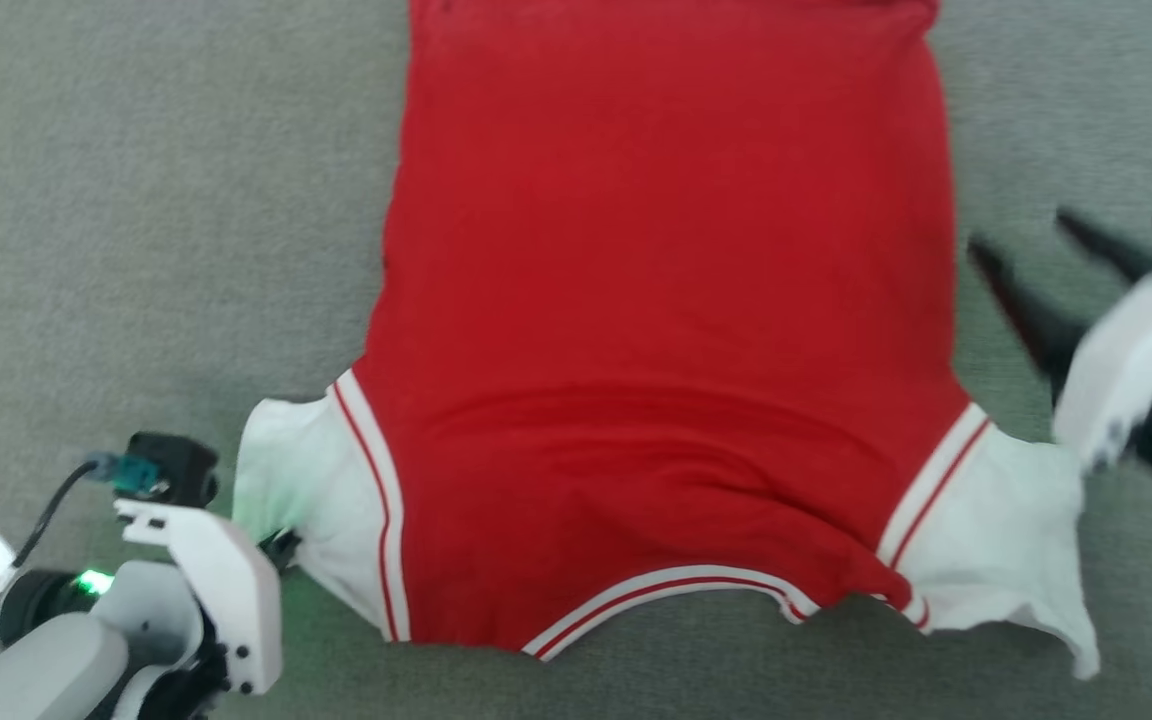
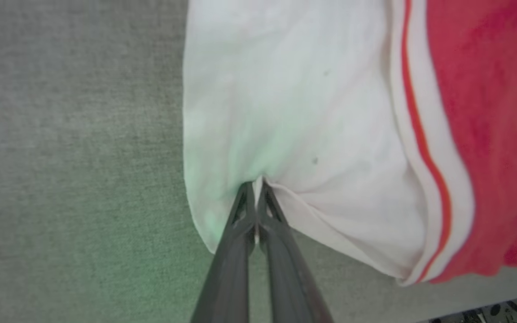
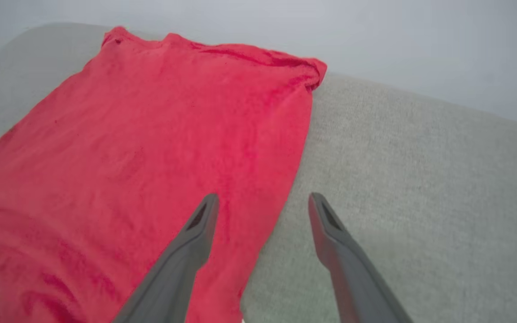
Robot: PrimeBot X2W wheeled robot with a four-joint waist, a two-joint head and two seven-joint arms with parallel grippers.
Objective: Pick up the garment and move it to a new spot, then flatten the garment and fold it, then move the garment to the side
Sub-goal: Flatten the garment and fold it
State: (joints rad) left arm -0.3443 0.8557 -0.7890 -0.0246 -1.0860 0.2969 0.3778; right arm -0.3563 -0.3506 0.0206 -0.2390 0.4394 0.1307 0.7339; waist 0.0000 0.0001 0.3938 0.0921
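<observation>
Head view: a small red cloth jersey with white short sleeves (image 1: 656,350) lies spread flat on a grey fabric surface (image 1: 136,250). The left gripper (image 2: 255,186) is clenched on one white sleeve's edge, while the right gripper (image 3: 263,197) hangs spread apart near the jersey's side edge, grasping nothing.

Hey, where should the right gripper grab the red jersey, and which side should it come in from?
Probably the red body's right side edge, up toward the far bottom hem. It lies flat, so the open right gripper can come in low from the right over the grey surface. The left gripper is shut on the left sleeve.
</observation>
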